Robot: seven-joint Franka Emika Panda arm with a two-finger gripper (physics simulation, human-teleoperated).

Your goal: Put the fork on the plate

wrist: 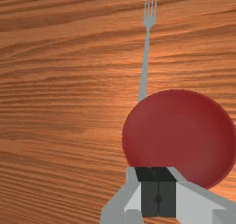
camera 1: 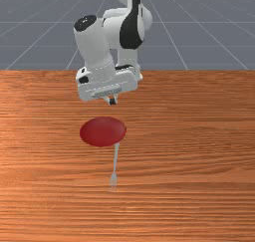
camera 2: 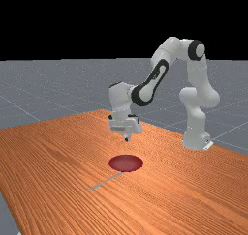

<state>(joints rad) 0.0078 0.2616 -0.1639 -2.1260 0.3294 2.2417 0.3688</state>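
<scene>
"How's the light?"
"Bright on the bench point(camera 1: 199, 136); the far view's backdrop point(camera 2: 124, 23) is black toward twelve o'clock."
"Any glare?"
"Soft, pale sheen beside the plate point(wrist: 179, 135), wrist view."

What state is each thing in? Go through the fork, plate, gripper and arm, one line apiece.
Fork: lying on the table, off the plate, handle end at the plate's rim, tines pointing away from it; whether the handle runs under the rim, I cannot tell.
Plate: resting on the table, without the fork on it.
Gripper: shut, holding nothing, raised above the table.
Arm: bent, reaching out over the table.
</scene>
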